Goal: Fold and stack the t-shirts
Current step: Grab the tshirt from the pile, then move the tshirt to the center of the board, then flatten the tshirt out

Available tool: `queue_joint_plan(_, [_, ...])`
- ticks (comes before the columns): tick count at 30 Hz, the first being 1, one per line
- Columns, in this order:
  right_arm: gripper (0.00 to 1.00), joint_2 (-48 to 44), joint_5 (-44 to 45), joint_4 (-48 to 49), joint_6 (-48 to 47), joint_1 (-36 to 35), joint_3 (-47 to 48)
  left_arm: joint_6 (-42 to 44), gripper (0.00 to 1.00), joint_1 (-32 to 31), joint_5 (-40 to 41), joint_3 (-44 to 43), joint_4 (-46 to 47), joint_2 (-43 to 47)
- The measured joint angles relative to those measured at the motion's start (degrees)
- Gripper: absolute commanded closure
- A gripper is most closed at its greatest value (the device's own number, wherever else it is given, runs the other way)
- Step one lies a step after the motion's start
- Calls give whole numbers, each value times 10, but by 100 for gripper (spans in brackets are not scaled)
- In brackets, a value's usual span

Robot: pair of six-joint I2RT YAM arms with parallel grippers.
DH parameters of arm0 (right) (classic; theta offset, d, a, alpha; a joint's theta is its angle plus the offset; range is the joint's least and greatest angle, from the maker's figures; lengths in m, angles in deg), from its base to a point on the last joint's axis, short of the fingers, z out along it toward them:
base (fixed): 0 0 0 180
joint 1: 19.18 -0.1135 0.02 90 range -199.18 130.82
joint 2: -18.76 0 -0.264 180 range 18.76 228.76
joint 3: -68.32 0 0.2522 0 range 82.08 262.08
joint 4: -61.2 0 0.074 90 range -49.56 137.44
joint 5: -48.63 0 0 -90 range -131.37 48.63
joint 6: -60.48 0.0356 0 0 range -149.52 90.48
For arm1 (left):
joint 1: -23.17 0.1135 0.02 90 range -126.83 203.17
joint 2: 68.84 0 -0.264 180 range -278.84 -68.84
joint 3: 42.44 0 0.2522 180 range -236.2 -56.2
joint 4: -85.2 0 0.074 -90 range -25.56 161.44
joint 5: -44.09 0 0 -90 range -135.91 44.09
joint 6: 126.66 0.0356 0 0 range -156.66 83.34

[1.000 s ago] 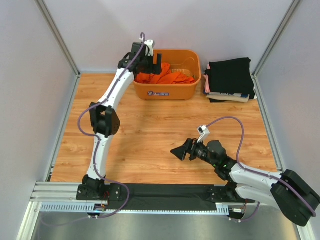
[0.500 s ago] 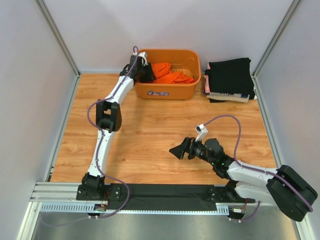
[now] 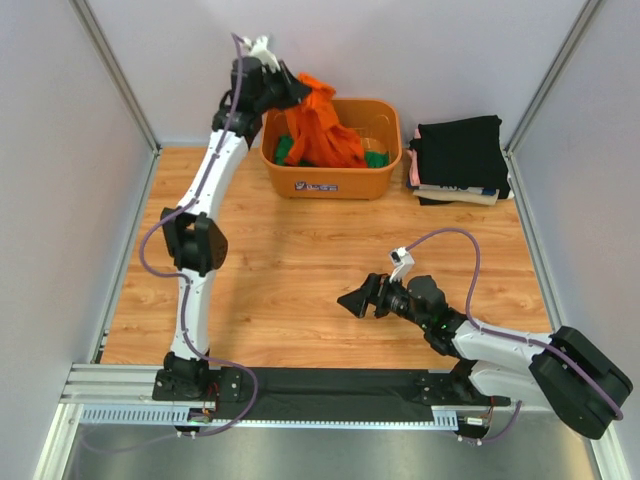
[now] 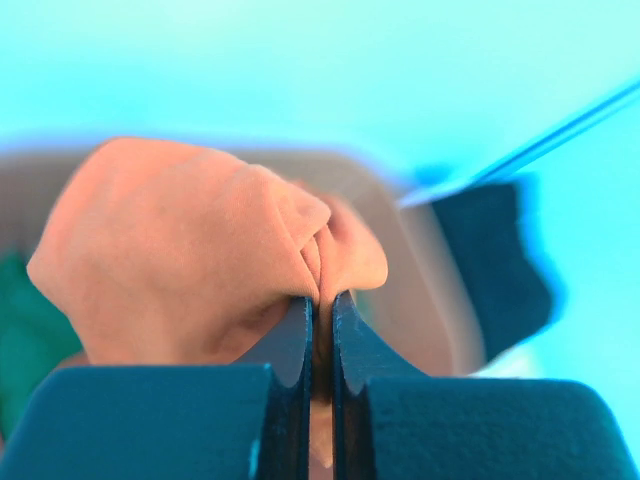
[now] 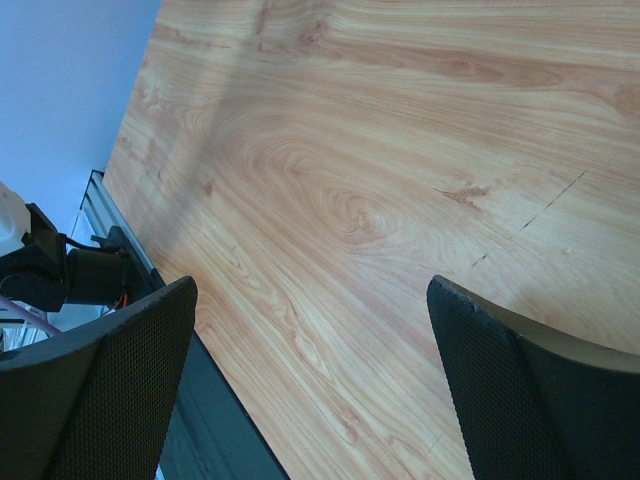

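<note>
Orange t-shirt (image 3: 318,130) pinched in left gripper (image 4: 320,305), green shirt (image 3: 376,158) half hidden beneath; right gripper (image 3: 362,299) wide.

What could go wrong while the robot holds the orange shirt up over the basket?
The left gripper pinches only a small fold of the orange shirt, so it might slip free. The shirt's bottom hangs in the basket beside the green shirt, and could perhaps drag that out too.

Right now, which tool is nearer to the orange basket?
Left. The left tool is above the basket at its back-left rim, pinching the orange t-shirt; the right tool hovers over the table, far in front.
</note>
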Motion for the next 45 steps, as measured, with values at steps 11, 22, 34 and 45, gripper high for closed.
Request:
queue_joint_plan(11, [2, -5, 0, 0, 0, 0, 0, -20, 94, 0, -59, 64, 64, 352])
queue_joint_plan(22, [0, -250, 47, -172, -18, 0, 17, 9, 0, -5, -36, 588, -127, 653])
queue_joint_plan(34, [2, -114, 208, -436, -75, 14, 319, 67, 0, 1, 174, 788, -208, 791])
queue_joint_plan(45, [2, -49, 167, -504, -78, 14, 214, 79, 10, 39, 191, 387, -108, 227])
